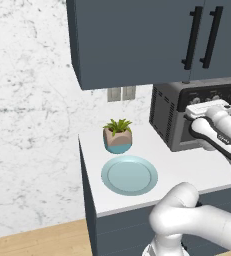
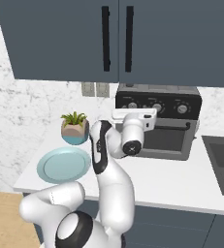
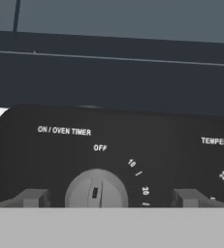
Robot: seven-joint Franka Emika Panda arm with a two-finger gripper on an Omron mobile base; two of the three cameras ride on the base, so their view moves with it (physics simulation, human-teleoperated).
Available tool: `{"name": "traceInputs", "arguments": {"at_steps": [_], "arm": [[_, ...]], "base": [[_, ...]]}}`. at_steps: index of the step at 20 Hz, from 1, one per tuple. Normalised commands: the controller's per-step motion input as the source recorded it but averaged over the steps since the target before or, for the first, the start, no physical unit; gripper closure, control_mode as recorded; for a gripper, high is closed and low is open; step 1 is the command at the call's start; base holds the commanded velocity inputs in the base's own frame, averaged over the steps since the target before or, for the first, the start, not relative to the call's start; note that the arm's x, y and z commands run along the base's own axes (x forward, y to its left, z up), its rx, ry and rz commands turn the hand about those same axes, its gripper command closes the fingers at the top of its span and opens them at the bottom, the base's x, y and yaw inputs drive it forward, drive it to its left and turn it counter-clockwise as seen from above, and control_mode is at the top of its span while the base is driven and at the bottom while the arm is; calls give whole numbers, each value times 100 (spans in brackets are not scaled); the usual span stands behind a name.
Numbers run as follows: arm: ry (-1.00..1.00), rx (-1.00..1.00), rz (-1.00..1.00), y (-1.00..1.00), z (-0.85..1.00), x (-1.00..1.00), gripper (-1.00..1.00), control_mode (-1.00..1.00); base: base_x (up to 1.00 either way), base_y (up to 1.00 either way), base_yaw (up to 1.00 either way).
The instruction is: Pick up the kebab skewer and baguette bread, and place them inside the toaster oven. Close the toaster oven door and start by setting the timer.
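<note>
On the white counter [image 1: 177,167], the toaster oven [image 2: 158,126] stands under the dark cabinets [image 2: 118,38], with its door [image 2: 169,140] closed. Close before its black top panel, the gripper [image 3: 108,197] is spread wide, one finger [image 3: 32,197] on each side of the silver timer knob [image 3: 96,190], not touching it. Left of the oven lie a light blue plate [image 1: 129,175] and a small potted plant [image 1: 118,135].

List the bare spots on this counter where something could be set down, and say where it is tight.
Bare counter runs in front of the toaster oven, out to the sink on the right. The plate has nothing on it. A narrow strip lies between the potted plant and the oven. Tight: the oven's front, where the open gripper straddles the timer knob.
</note>
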Motion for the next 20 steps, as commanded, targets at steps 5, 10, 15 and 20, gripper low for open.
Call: {"name": "traceInputs", "arguments": {"at_steps": [5, 10, 15, 20], "arm": [[0, 0, 0, 20, 0, -10, -100, -100], [0, 0, 0, 11, 0, 0, -100, -100], [0, 0, 0, -14, 0, 8, -100, -100], [0, 0, 0, -28, 0, 0, -100, -100]], "base": [[0, 0, 0], [0, 0, 0], [0, 0, 0], [0, 0, 0]]}}
